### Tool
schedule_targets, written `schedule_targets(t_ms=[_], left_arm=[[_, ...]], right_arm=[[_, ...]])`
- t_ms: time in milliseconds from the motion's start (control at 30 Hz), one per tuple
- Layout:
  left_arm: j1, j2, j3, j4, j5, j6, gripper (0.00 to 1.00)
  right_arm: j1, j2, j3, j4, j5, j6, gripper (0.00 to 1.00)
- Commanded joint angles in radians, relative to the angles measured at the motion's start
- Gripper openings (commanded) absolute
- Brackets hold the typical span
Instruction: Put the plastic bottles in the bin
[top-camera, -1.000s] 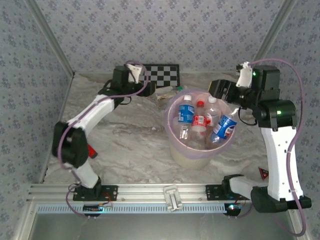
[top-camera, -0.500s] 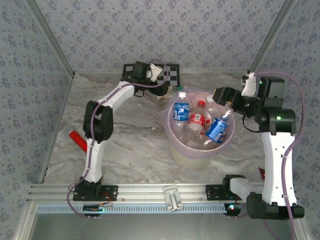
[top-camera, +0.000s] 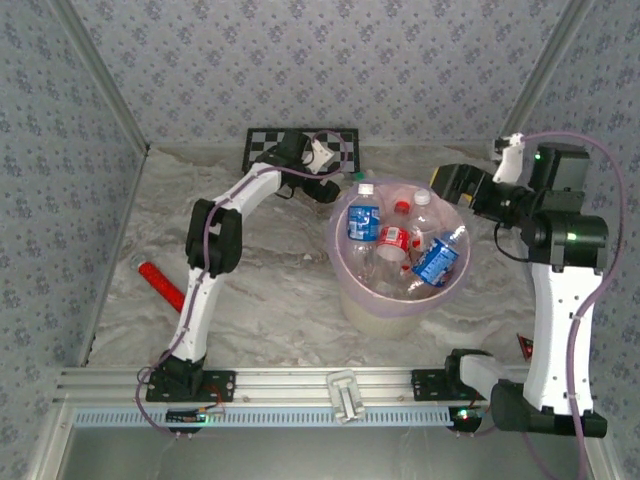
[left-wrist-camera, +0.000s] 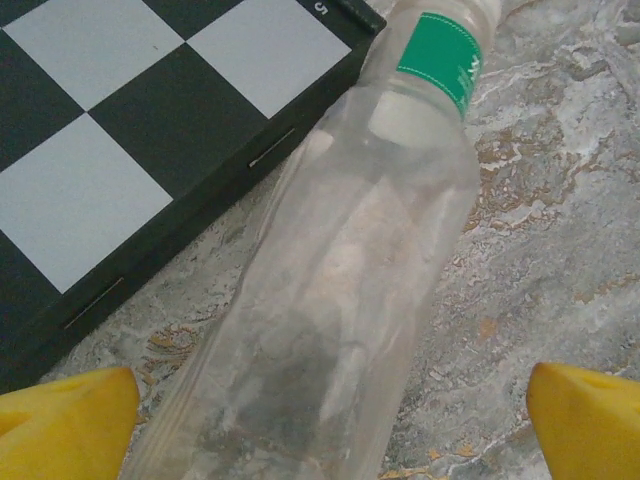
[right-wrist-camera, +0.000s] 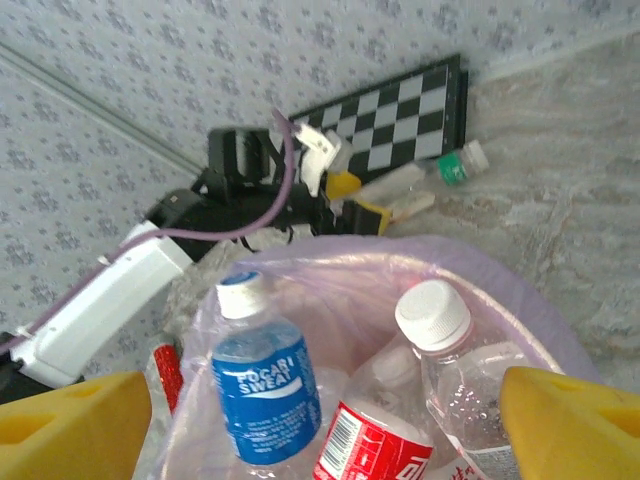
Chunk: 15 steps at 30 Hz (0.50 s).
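The cream bin (top-camera: 372, 310) with its pink liner stands mid-table and holds several plastic bottles: one blue-labelled with a white cap (top-camera: 363, 222), one red-labelled (top-camera: 395, 240), and another blue-labelled one lying tilted (top-camera: 435, 262). A clear bottle with a green label (left-wrist-camera: 340, 270) lies on the table beside the checkerboard. My left gripper (left-wrist-camera: 330, 425) is open and straddles its body. My right gripper (top-camera: 442, 188) hangs open and empty over the bin's back right rim. Below it are the Pocari bottle (right-wrist-camera: 265, 390) and a white-capped clear bottle (right-wrist-camera: 440, 325).
A black-and-white checkerboard (top-camera: 345, 140) lies against the back wall, touching the bottle's side. A red-labelled bottle rests on the marble table at the left. Patterned walls close in the back and both sides.
My right gripper let go of the blue-labelled bottle, which dropped into the bin, and drew back to the right. My left arm stretched toward the back right and came over the green-labelled bottle.
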Motion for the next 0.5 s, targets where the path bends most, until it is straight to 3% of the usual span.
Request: schedule_targets(t_ms=[0,133,367,467], left_arm=[[0.0,0.029,0.057,-0.053,-0.009,0.049,0.99],[0.0,0.033,0.046,-0.061,-0.021,0.058,0.93],[0.0,0.01,0.018,-0.057,-0.05,0.057,0.63],[0.001,-0.034,-0.031,-0.029,-0.043,0.046,0.55]], right_arm=[[-0.026,-0.004,0.058,-0.04,-0.05,-0.022,0.92],[-0.045,-0.008,0.07,-0.009,-0.109,0.002,0.92],[-0.051,-0.008,0.065,0.044,-0.189,0.035,0.92],[-0.051,-0.005,0.068,0.05,-0.198,0.037,0.92]])
